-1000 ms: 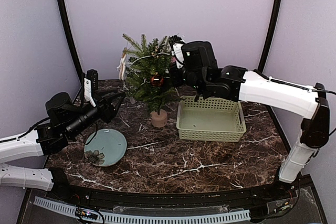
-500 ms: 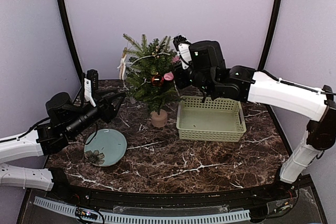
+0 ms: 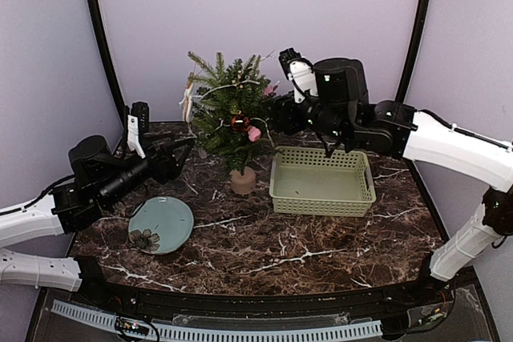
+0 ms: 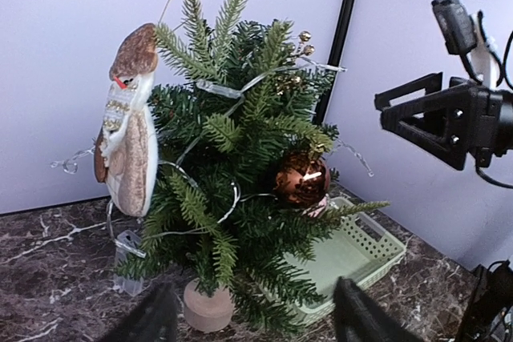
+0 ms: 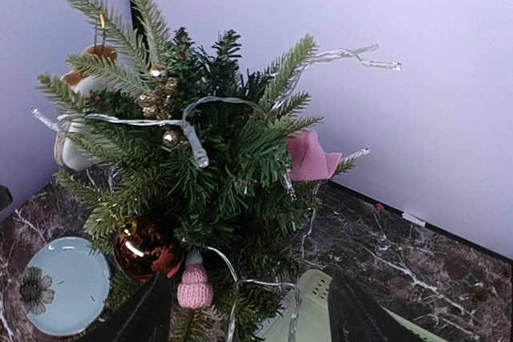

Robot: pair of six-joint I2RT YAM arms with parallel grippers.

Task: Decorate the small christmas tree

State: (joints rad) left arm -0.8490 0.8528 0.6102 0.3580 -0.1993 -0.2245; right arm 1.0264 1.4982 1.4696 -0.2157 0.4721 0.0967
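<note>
The small christmas tree [image 3: 230, 114] stands in a beige pot [image 3: 243, 180] at the back of the table. On it hang a shiny brown ball [image 5: 144, 247], a pink knitted hat ornament [image 5: 194, 286], a pink piece [image 5: 309, 158], a beige figure [image 4: 128, 130] and a clear light string [image 5: 192, 150]. My right gripper [image 5: 256, 318] is open just right of the tree, holding nothing. My left gripper [image 4: 256, 322] is open too, a little left of the tree and pointing at it, with nothing in it.
A pale green basket [image 3: 322, 199] sits right of the pot. A light blue plate [image 3: 160, 224] with a flower print lies at the front left. The purple wall is close behind the tree.
My right gripper has opened and drawn back to the right from the tree. The pink knitted ornament now hangs by the brown ball. My left gripper has opened wider.
</note>
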